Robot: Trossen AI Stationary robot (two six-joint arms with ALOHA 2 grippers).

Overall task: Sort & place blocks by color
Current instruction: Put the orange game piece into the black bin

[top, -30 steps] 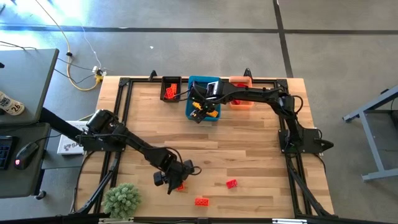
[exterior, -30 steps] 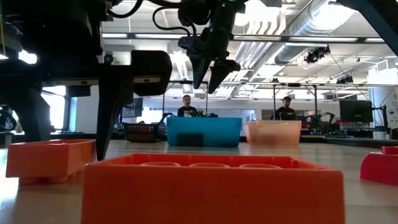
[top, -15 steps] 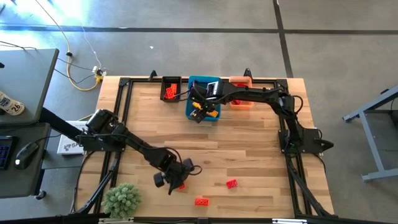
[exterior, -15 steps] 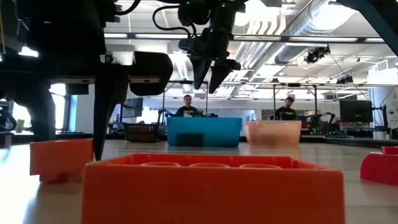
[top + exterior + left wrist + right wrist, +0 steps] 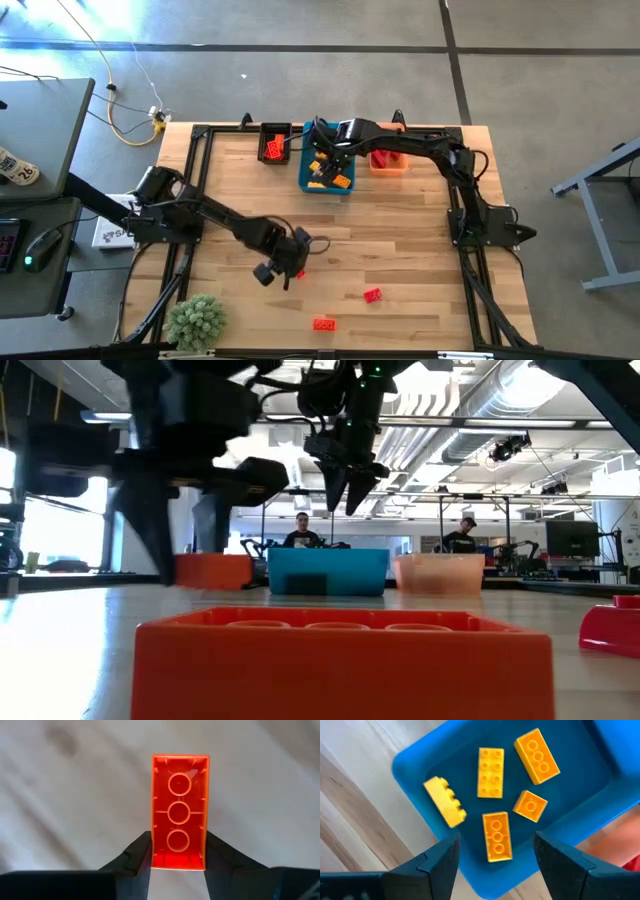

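An orange block point(image 5: 179, 812) sits in my left gripper point(image 5: 178, 862), which is shut on it over the table's near middle point(image 5: 285, 265); the low view also shows this block point(image 5: 212, 572). My right gripper point(image 5: 497, 865) hangs open over the blue bin point(image 5: 328, 172), well above the several yellow blocks point(image 5: 491, 772) lying in it. A red block point(image 5: 372, 295) and another orange block point(image 5: 323, 323) lie flat on the table near the front edge. Red blocks point(image 5: 272, 150) lie in the black bin point(image 5: 275, 130). My left gripper pinches the orange block's two long sides point(image 5: 154, 851) between its two fingers, near the end closest to the wrist. The fingers point steeply down. The block's hollow underside faces the wrist camera, and the block looks clear of the table.
The orange bin point(image 5: 388, 160) stands right of the blue one at the far edge. A small green plant point(image 5: 195, 320) sits at the near left corner. A black frame point(image 5: 200, 190) runs round the table. Bare wood lies between the bins and the loose blocks.
My left gripper has taken hold of the orange block, raised it off the table and carried it toward the far edge and a little right, rolling its wrist. My right gripper has shifted slightly toward the far edge over the blue bin.
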